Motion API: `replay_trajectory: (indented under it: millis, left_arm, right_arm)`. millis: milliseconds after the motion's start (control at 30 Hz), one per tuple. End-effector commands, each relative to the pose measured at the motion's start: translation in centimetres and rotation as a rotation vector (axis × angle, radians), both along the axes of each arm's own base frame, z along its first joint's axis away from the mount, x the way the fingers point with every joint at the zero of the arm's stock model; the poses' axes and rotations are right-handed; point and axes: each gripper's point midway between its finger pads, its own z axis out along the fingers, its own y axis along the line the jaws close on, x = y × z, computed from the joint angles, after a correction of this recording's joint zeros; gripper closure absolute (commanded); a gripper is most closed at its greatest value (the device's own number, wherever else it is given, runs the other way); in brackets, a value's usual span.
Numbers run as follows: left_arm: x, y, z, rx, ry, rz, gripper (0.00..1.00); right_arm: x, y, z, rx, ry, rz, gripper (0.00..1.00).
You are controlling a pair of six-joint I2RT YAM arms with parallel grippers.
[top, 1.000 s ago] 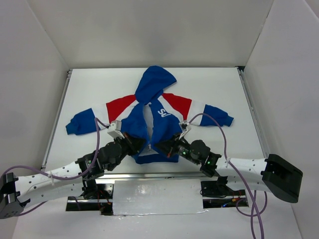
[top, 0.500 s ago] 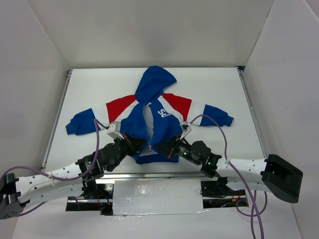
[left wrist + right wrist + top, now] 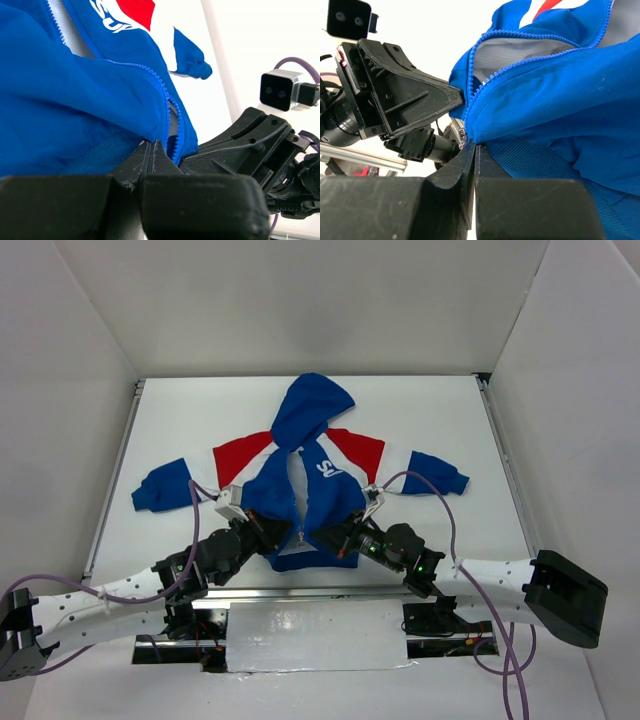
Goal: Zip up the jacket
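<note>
The jacket (image 3: 270, 480) lies flat on the white table, hood (image 3: 310, 405) away from me and sleeves spread. Its front is open, with white lining showing between the blue panels. My left gripper (image 3: 283, 537) is shut on the bottom hem of the left panel, and in the left wrist view (image 3: 151, 145) the blue fabric (image 3: 75, 90) runs into the closed tips beside the zip teeth (image 3: 162, 100). My right gripper (image 3: 325, 538) is shut on the hem of the right panel (image 3: 560, 100), tips (image 3: 472, 146) closed, with a small metal zip piece (image 3: 463, 137) right at them. The two grippers are nearly touching.
White walls enclose the table (image 3: 200, 410) on three sides. Metal rails run along its left edge (image 3: 115, 480) and right edge (image 3: 505, 470). A foil-covered plate (image 3: 310, 635) lies at the near edge between the arm bases.
</note>
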Motion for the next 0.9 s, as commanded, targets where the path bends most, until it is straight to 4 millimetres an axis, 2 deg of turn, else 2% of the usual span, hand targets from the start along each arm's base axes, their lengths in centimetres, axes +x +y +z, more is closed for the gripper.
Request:
replay_trajectory:
  millis: [0, 300, 867]
  left_arm:
    - [0.16, -0.29, 1.96, -0.074, -0.040, -0.004, 1.00]
    - [0.06, -0.31, 1.97, -0.093, -0.039, -0.007, 1.00]
    - [0.11, 0.08, 2.73, -0.113, -0.061, 0.003, 1.00]
  right_arm:
    - [0.42, -0.16, 2.20, 0.071, -0.039, -0.014, 1.00]
    - [1.05, -0.40, 2.02, 0.060, -0.029, -0.034, 1.00]
    - [0.41, -0.02, 1.77, 0.064, -0.027, 0.012, 1.00]
